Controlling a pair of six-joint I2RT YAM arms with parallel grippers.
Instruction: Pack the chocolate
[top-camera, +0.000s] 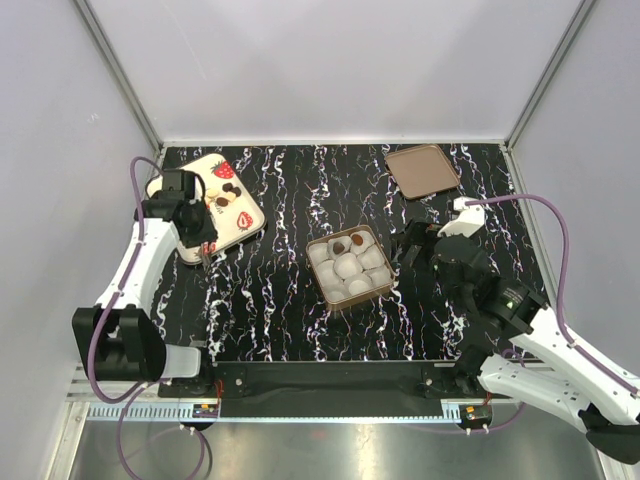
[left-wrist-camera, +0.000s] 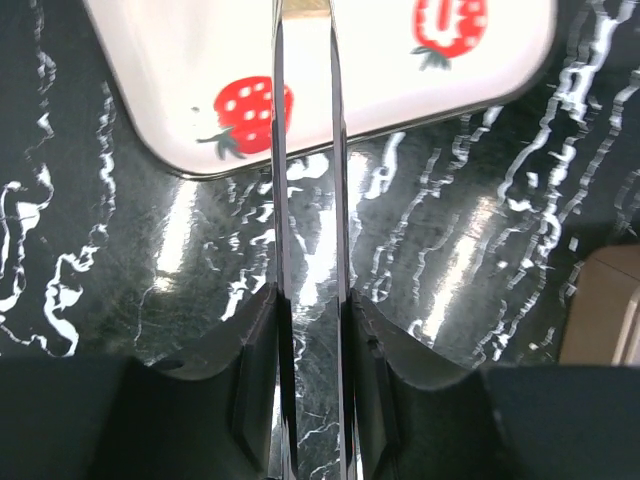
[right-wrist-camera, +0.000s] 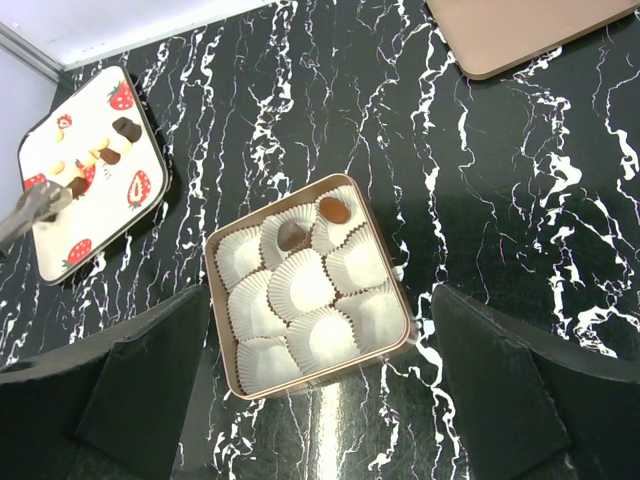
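Observation:
Several small chocolates (right-wrist-camera: 108, 150), dark brown and cream, lie on a white strawberry-print tray (top-camera: 247, 215) at the back left. My left gripper (top-camera: 215, 204) carries two long metal blades that reach over the tray (left-wrist-camera: 180, 60). The blades are squeezed together, with a small cream chocolate (left-wrist-camera: 305, 6) between their tips (right-wrist-camera: 62, 194). A tan square box (top-camera: 318, 243) of white paper cups stands mid-table. Two brown chocolates (right-wrist-camera: 292, 236) (right-wrist-camera: 334, 209) sit in its far cups. My right gripper (right-wrist-camera: 320, 400) hovers wide open to the right of the box, holding nothing.
The box's flat brown lid (top-camera: 422, 170) lies at the back right of the black marbled table (top-camera: 280, 320). Grey walls close in the back and both sides. A corner of the tan box (left-wrist-camera: 605, 310) shows at the right edge of the left wrist view.

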